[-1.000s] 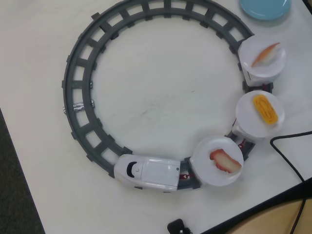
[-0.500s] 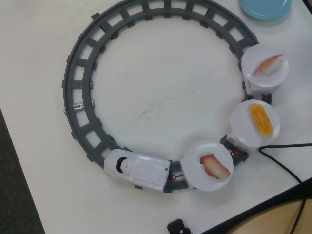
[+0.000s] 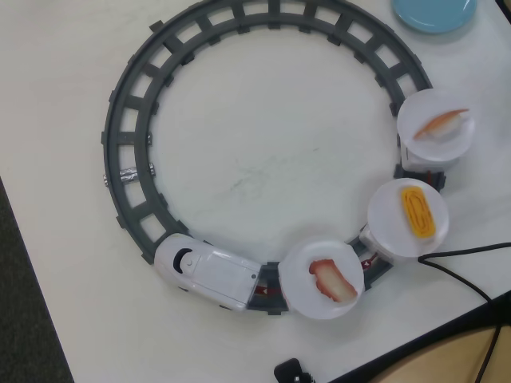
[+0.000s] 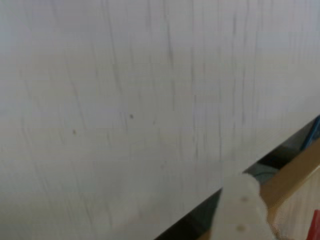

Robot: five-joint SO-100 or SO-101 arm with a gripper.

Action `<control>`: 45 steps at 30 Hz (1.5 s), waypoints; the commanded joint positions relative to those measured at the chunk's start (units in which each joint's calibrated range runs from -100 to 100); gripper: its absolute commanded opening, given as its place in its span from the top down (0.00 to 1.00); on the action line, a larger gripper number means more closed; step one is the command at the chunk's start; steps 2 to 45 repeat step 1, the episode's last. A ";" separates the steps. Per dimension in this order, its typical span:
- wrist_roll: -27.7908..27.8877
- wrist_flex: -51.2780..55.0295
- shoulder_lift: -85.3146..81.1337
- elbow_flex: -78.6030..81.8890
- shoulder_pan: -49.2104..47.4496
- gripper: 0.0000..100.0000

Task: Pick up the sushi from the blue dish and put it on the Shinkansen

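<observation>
Overhead view: a white desk (image 3: 263, 159) carries a ring of grey toy track (image 3: 128, 112). On the part of the ring nearest the desk's lower edge sits a white toy bullet train (image 3: 206, 273), its nose pointing toward the lower-left bend. Three round white plates ride behind it along the right side of the ring. The first plate (image 3: 321, 278), just behind the rear of the train, holds a red-and-white piece of sushi (image 3: 332, 279). The second plate (image 3: 407, 218) holds a yellow egg sushi (image 3: 419, 212). The third plate (image 3: 436, 128), nearest the desk's right edge, holds an orange-and-white shrimp sushi (image 3: 444, 123). At the desk's top right corner lies a blue dish (image 3: 433, 13), cut off by the frame; the part that shows is bare. A black cable (image 3: 459, 271) runs in from the right edge and bends back just beside the second plate toward the lower right. A small black object (image 3: 290, 372) sits at the desk's lower edge.

Wrist view: my camera faces the blurred white desk surface (image 4: 130, 110), with its edge running diagonally across the lower right. One pale finger (image 4: 239, 210) of my gripper enters from the bottom edge; the other does not show, so I cannot tell whether my gripper is apart or together. Nothing is seen in it. My arm does not appear in the overhead view.
</observation>
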 commanded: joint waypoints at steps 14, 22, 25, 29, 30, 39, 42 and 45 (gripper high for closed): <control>-0.23 0.65 0.57 -0.07 -0.05 0.79; -0.23 0.65 0.57 -0.07 -0.05 0.79; -0.23 0.65 0.57 -0.07 -0.05 0.79; -0.23 0.65 0.57 -0.07 -0.05 0.79; -0.23 0.65 0.57 -0.07 -0.05 0.79; -0.23 0.65 0.57 -0.07 -0.05 0.79; -0.23 0.65 0.57 -0.07 -0.05 0.79; -0.23 0.65 0.57 -0.07 -0.05 0.79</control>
